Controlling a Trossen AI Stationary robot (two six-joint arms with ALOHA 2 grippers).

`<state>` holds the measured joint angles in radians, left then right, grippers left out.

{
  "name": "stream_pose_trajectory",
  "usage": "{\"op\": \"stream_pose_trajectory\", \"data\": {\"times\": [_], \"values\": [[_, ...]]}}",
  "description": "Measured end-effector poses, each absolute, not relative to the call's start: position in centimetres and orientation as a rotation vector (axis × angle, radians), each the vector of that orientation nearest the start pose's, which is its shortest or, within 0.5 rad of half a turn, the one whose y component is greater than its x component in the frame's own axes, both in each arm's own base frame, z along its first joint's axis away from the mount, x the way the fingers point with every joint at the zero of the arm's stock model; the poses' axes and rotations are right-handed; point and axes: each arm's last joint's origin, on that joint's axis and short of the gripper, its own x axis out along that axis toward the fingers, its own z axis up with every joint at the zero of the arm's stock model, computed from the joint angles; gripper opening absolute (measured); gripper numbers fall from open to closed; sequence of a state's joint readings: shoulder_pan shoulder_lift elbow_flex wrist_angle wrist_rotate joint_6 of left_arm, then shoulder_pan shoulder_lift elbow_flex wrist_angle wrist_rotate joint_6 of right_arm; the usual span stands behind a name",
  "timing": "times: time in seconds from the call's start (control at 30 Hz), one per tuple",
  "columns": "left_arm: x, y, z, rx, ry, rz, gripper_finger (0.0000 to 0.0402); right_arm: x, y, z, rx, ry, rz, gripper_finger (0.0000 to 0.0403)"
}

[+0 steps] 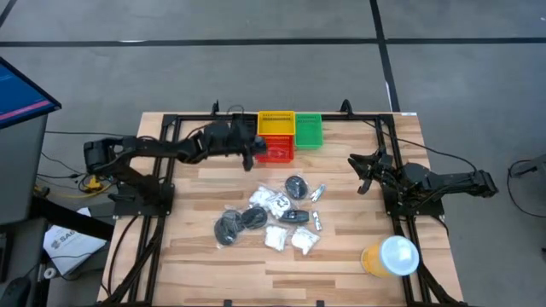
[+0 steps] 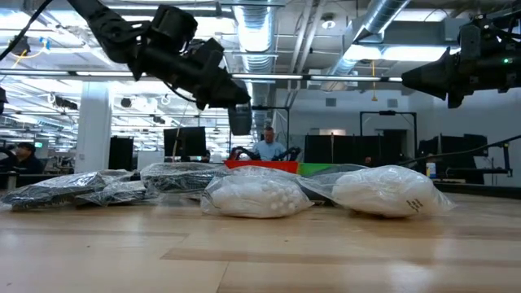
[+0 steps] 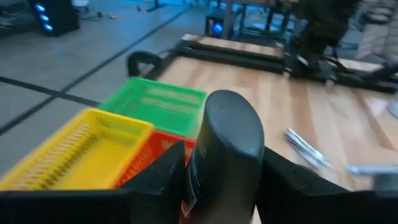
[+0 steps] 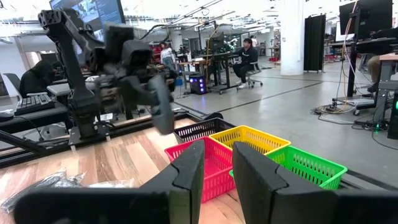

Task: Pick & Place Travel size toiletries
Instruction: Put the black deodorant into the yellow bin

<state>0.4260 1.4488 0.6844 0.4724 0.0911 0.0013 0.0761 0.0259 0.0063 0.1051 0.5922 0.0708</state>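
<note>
My left gripper (image 1: 250, 152) hangs over the bins at the table's far edge, shut on a black oblong piece (image 3: 227, 146). That piece also shows in the low view (image 2: 240, 120) and in the right wrist view (image 4: 163, 111). The other toiletries lie mid-table: dark grey discs (image 1: 296, 185), white crinkly packets (image 1: 275, 237), silvery tubes (image 1: 317, 194) and another black oblong piece (image 1: 296, 216). My right gripper (image 1: 362, 173) waits open above the table's right side, touching nothing. My left gripper pinches the black oblong piece between its two fingers (image 3: 165, 177), one on each long side, at the piece's upper part (image 3: 217, 186). The fingers point nearly sideways and lie across it. The piece hangs upright below the gripper, lifted clear above the bins (image 4: 160, 124).
The yellow bin (image 1: 275, 122), green bin (image 1: 308, 130) and red bin (image 1: 277, 152) cluster at the far edge. A black bin (image 4: 205, 129) stands beside the yellow one. An orange cup with a white lid (image 1: 390, 257) stands near the right front corner. People sit in the room beyond.
</note>
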Motion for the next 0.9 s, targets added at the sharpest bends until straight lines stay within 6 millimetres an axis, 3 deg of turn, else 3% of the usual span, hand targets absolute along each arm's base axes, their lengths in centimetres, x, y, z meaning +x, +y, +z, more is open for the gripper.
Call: {"op": "stream_pose_trajectory", "data": {"times": [0.13, 0.5, 0.9], "values": [[27.3, 14.3, 21.5, -0.084, 0.276, 0.378, 0.0136, 9.5, -0.9, 17.3, 0.097, -0.100, -0.513, 0.0076], [30.5, 20.6, 19.7, -0.126, 0.318, 0.433, 0.0136, 9.5, -0.9, 17.3, 0.104, -0.097, -0.511, 0.0076], [33.5, 24.5, 18.3, -0.116, 0.317, 0.446, 0.0136, 9.5, -0.9, 17.0, 0.095, -0.070, -0.508, 0.0076]]}}
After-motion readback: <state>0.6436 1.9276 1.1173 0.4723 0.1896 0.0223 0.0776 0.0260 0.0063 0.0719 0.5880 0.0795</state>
